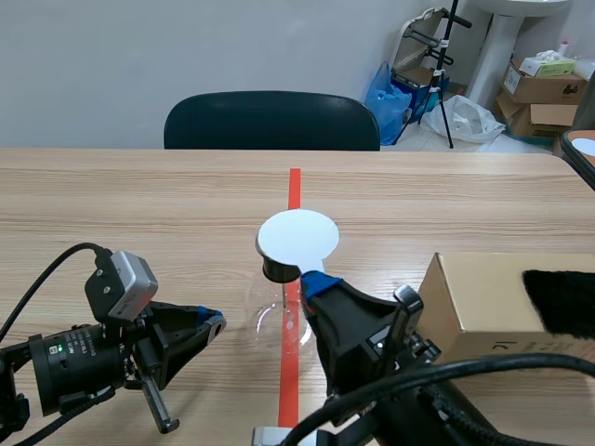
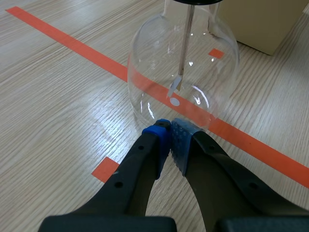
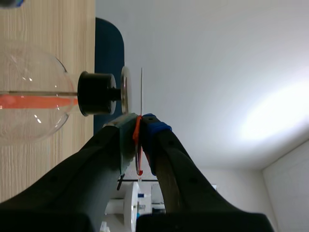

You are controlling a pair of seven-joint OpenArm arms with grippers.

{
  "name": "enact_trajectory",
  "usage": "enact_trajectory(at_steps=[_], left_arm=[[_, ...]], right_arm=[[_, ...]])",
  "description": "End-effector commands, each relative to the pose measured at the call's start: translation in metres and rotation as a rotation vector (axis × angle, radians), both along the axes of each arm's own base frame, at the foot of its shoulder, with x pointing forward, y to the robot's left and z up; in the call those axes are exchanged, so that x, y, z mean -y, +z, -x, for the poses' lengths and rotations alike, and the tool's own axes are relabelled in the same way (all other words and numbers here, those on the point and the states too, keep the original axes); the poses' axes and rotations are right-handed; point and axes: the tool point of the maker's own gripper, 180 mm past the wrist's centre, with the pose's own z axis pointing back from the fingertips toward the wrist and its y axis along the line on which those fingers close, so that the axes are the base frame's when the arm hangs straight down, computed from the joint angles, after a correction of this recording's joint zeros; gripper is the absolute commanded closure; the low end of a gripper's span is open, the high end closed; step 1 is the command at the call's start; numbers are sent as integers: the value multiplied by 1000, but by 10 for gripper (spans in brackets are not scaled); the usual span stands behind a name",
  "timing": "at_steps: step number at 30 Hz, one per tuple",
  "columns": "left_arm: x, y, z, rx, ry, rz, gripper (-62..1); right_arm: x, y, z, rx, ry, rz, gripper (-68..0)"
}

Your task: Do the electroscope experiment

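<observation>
One glass flask [image 2: 183,72] upright at mid-table, squarely on the orange-red tape line [image 1: 295,190], with a black stopper [image 3: 94,93] in its neck, a pale round disc [image 1: 297,237] on top and a thin metal rod [image 2: 186,43] hanging down inside the bulb. Just beside the stopper and disc, the right gripper [image 3: 139,123], pads clamped on a thin sheet [image 3: 141,92] seen edge-on, with a sliver of orange-red pinched between them; sheet close to the disc, contact impossible to tell. Low on the other side, the left gripper [image 2: 170,130], fingertips pressed together on nothing, right at the foot of the flask. Near the right arm, a tan cardboard box [image 1: 474,293] with a tuft of black fur [image 1: 562,302] on it. Underneath all this, a light wood-grain table [image 1: 139,204], glossy, with small orange-red squares off the main line. Beyond the far edge, a dark chair [image 1: 270,121] against a plain grey wall [image 1: 139,56]; in the corner, a blue bag [image 1: 386,98], a black stand [image 1: 444,65], a white plastic bag [image 1: 469,116] and stacked boxes [image 1: 544,88].
</observation>
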Motion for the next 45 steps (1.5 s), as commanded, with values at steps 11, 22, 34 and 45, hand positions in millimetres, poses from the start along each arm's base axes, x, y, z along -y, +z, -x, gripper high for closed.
enact_trajectory(at_steps=[11, 22, 34, 45], left_arm=[[7, 11, -3, 22, -5, 37, -30], [7, 11, -3, 22, -5, 37, -30], [8, 17, -4, 44, -4, 68, -30], [8, 19, -3, 50, -4, 79, -30]], right_arm=[[-3, 4, 3, 21, 34, 1, -13], [-3, 4, 3, 21, 34, 1, -13], [-3, 4, 3, 21, 34, 1, -13], [0, 4, 1, 21, 14, -1, -13]])
